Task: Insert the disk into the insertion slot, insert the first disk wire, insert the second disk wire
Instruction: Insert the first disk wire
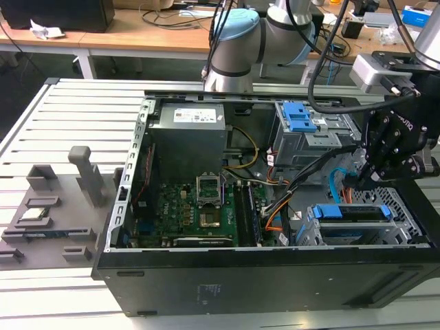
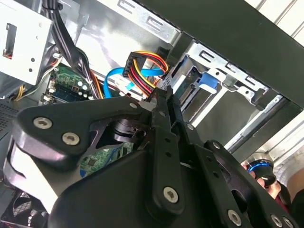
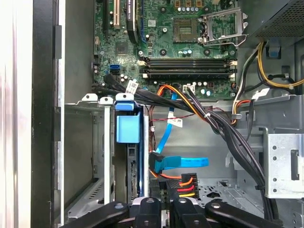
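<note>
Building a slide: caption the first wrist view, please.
Gripper holds the multicoloured power connector beside the blue-framed disk seated in the drive cage.

A black computer case (image 1: pixel 206 289) lay open on the silver bench (image 1: pixel 75 110). Inside it sat a green board (image 1: pixel 199 213) with a square silver socket (image 1: pixel 208 185), just beside a grey power box (image 1: pixel 189 141). A tall grey bay (image 1: pixel 323 137) had blue clips (image 1: pixel 298 115) on top. A grey holder (image 1: pixel 55 206) sat beside the case, on the exterior view's left.
</note>
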Tool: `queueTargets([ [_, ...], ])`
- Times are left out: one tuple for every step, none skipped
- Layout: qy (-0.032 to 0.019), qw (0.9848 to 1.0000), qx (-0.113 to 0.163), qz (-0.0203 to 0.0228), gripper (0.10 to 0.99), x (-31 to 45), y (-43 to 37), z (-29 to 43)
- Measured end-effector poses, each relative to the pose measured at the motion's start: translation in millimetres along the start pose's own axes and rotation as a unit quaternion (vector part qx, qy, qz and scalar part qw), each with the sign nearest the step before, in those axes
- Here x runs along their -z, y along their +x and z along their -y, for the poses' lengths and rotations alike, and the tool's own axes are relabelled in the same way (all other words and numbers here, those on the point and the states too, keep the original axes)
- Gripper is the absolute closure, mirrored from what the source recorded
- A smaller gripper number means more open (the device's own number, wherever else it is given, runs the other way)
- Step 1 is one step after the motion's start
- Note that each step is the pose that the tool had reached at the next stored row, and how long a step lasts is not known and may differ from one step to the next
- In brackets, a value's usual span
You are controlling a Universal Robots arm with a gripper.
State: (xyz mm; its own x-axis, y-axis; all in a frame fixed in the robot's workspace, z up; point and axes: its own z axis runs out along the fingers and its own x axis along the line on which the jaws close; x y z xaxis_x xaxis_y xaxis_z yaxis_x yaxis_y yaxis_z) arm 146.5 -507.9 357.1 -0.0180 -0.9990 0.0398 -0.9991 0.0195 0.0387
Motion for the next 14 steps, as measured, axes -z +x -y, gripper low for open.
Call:
queueTargets([
  [0.0000,1.0000,0.000,0.0001,0.922,-0.1,1.5,0.0],
  [0.0000,1.0000,0.000,0.0001,0.922,-0.2,3.1,0.0],
  [0.0000,1.0000,0.000,0.0001,0.922,-0.2,3.9,0.0],
  [0.0000,1.0000,0.000,0.0001,0.922,-0.3,4.6,0.0],
  [0.0000,1.0000,0.000,0.0001,0.922,-0.3,5.6,0.1],
  [0.0000,1.0000,0.000,0.0001,0.922,-0.3,6.3,0.1],
  [0.0000,1.0000,0.000,0.0001,0.922,-0.3,8.0,0.1],
  [0.0000,1.0000,0.000,0.0001,0.922,-0.5,10.1,0.1],
  [0.0000,1.0000,0.000,0.0001,0.922,-0.6,11.6,0.2],
  [0.0000,1.0000,0.000,0.0000,0.922,-0.7,12.8,0.2],
  [0.0000,1.0000,0.000,0.0000,0.922,-0.9,14.4,0.2],
  [0.0000,1.0000,0.000,0.0000,0.922,-1.1,15.8,0.3],
  [0.0000,1.0000,0.000,0.0001,0.922,-1.6,18.2,0.3],
  [0.0000,1.0000,0.000,0.0001,0.922,-2.5,19.5,0.4],
])
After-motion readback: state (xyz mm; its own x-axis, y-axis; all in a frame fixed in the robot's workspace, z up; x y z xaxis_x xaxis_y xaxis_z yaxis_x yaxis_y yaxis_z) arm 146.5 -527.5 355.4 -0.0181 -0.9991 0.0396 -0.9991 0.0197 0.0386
